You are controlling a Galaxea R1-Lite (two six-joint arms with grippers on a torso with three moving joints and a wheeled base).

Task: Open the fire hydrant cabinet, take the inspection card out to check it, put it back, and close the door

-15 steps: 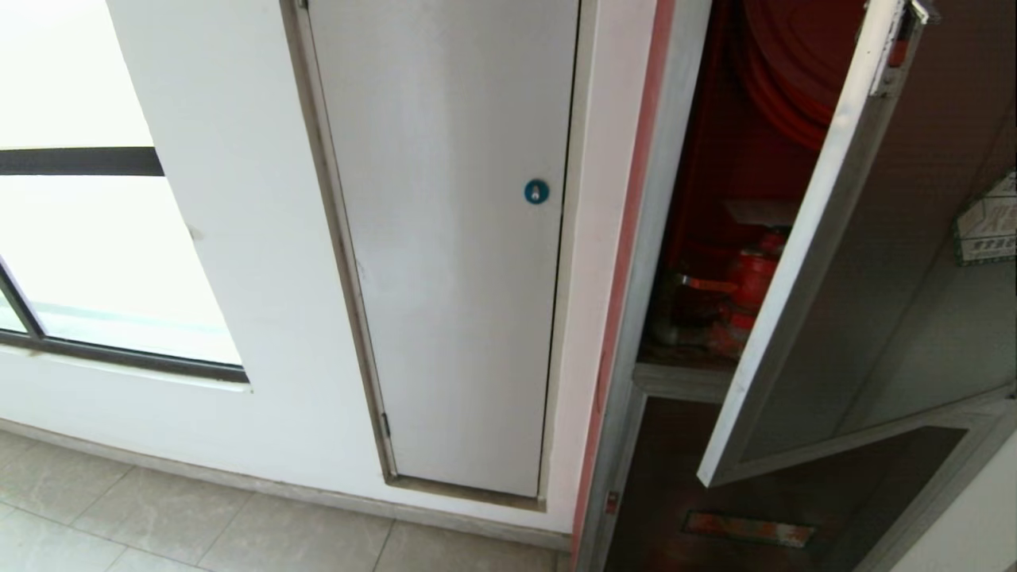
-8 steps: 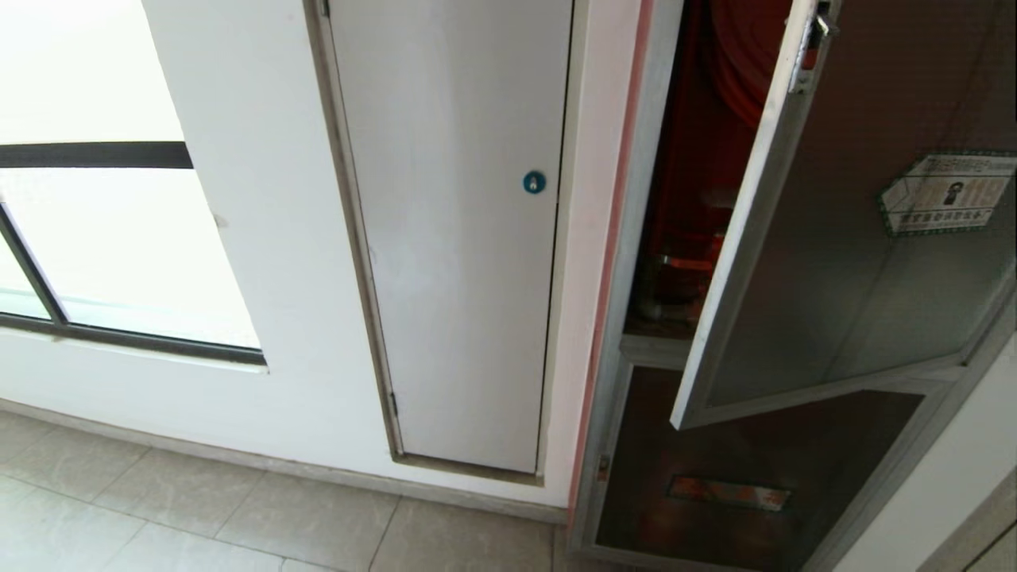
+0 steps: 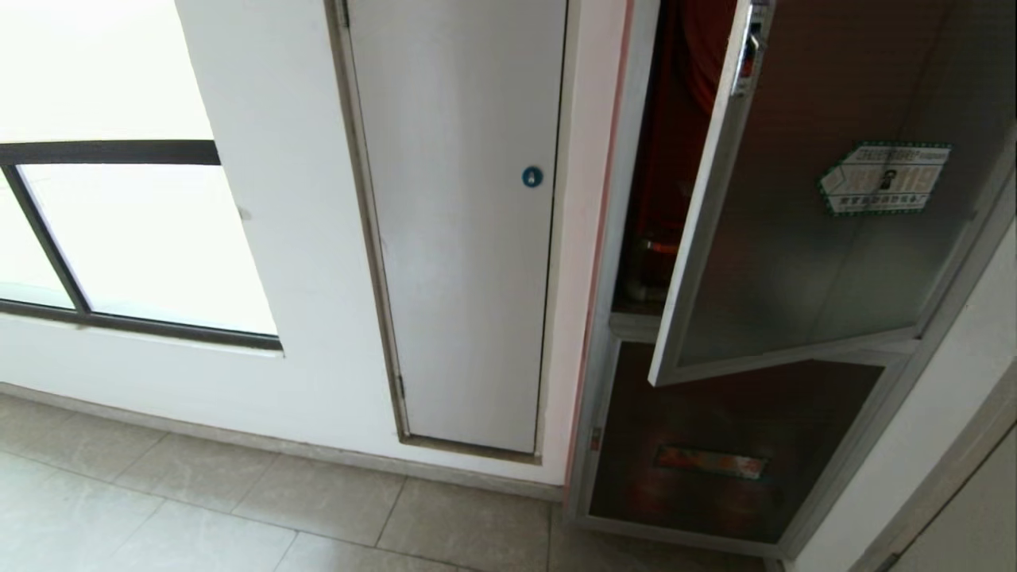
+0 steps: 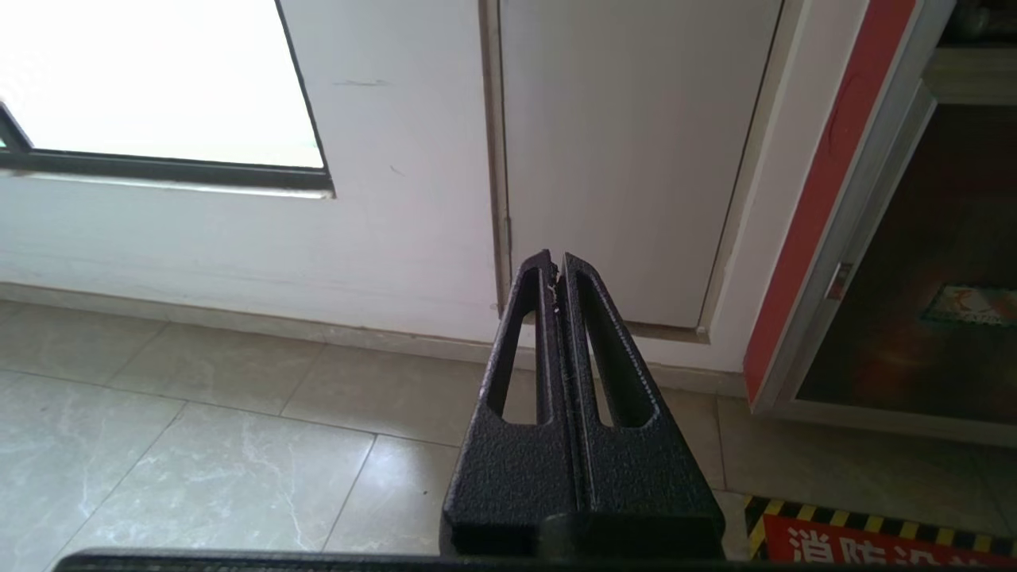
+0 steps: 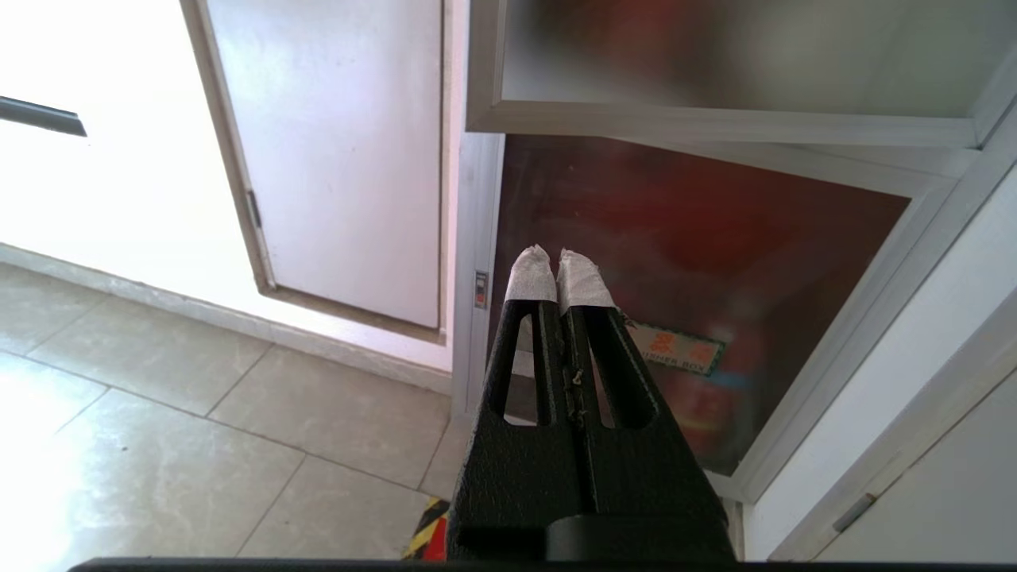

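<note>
Against the wall, cabinet: the fire hydrant cabinet [image 3: 628,238] stands at the right of the head view, its red interior showing through a narrow gap.
Door: the door [image 3: 802,238] hangs partly ajar on its right-hand hinges, green-edged sticker [image 3: 883,178] on the glass, small red latch [image 3: 749,44] at its free edge.
Lower panel: shorter dark panel with an orange label [image 3: 709,461], shut.
Neighbour: plain grey-white door [image 3: 461,222] with a blue lock [image 3: 531,176], no part of the job.
Inspection card: not visible anywhere, so I cannot tell whether it is inside the cabinet.
Left gripper [image 4: 554,266]: fingers together, empty, low before the wall.
Right gripper [image 5: 556,266]: taped tips together, empty, before the lower panel.
Step in hand, judged: either finishing the opening or closing up.
Next move: bring one arm to the door's free edge, well above both grippers.
</note>
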